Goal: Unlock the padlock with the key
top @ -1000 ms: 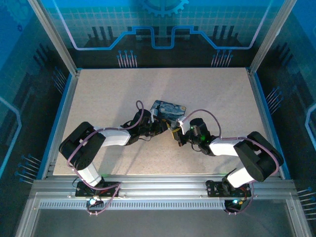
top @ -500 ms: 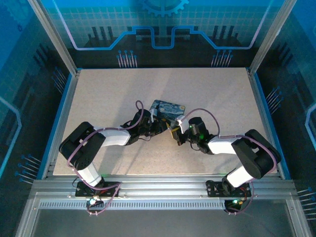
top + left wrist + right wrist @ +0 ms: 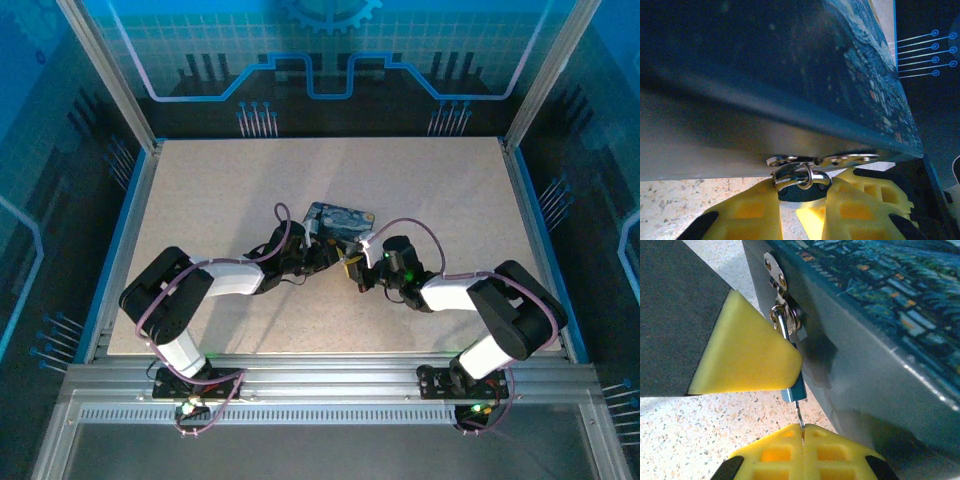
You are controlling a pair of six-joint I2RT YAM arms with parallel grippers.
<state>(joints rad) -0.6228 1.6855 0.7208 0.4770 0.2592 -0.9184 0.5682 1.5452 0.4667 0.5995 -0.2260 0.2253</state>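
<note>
The padlock (image 3: 794, 389), a small bluish body with a silvery shackle (image 3: 782, 324), hangs from the hasp (image 3: 775, 269) on the side of the painted tin (image 3: 880, 300). My left gripper (image 3: 800, 200) is shut on the padlock body (image 3: 799, 193), with the shackle (image 3: 797, 175) looped through the hasp just above. The key (image 3: 799, 416) is a thin dark sliver running from the padlock's underside down into my right gripper (image 3: 803, 432), which is shut on it. In the top view the left gripper (image 3: 322, 256) and right gripper (image 3: 352, 270) meet at the tin's near side.
The night-sky tin (image 3: 340, 220) lies mid-table on the speckled tabletop (image 3: 430, 190). The left gripper's yellow finger (image 3: 745, 355) crowds the padlock from the left in the right wrist view. Blue walls and a metal frame ring the table.
The right gripper has crept slightly left and toward the tin with the key. The left arm and the tin have stayed put.
</note>
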